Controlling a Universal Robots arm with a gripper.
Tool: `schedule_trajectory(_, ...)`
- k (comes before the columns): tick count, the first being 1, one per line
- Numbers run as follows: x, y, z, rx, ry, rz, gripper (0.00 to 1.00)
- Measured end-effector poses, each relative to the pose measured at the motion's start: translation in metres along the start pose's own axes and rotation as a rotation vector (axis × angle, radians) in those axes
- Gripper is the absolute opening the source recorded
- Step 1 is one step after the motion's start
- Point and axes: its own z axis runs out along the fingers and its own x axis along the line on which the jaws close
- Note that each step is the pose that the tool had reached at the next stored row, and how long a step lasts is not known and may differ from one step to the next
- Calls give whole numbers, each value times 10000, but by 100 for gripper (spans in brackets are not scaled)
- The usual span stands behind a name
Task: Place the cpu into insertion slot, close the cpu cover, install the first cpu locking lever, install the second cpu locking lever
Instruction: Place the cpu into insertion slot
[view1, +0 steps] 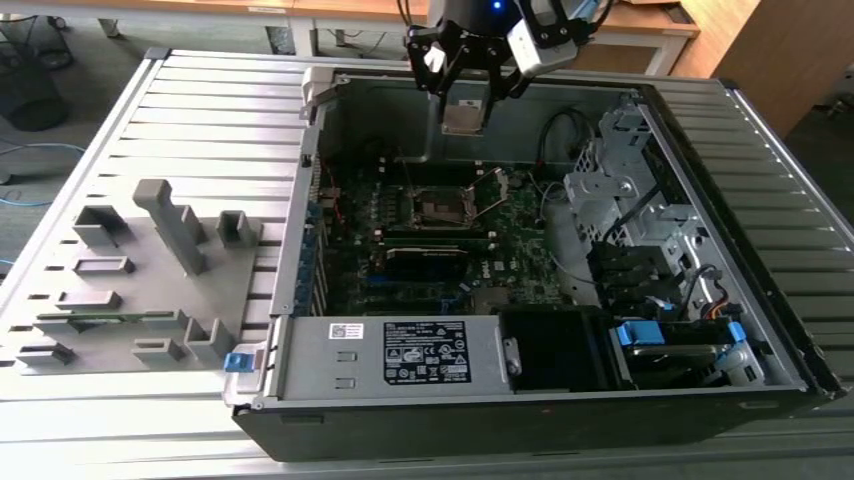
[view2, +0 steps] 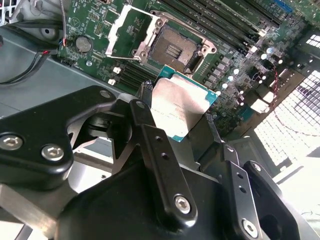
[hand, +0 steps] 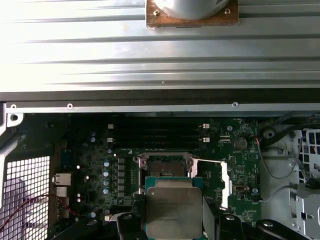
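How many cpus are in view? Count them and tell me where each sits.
1. The cpu is clamped in the end effector, held in the air over the open case, apart from the empty insertion slot. Others could lie hidden.

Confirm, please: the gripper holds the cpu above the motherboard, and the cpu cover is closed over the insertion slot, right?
Not quite: the second wrist view shows the cpu cover swung open beside the insertion slot, not closed. The gripper does hold the cpu above the motherboard.

Exterior view looks down on the whole case (view1: 534, 432); both wrist views (much nearer) share the insertion slot (view2: 175, 48) (hand: 162, 167).
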Motion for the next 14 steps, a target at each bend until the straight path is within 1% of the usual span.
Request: schedule_trajectory(14,0,-1,16,-3,-1,-1,54)
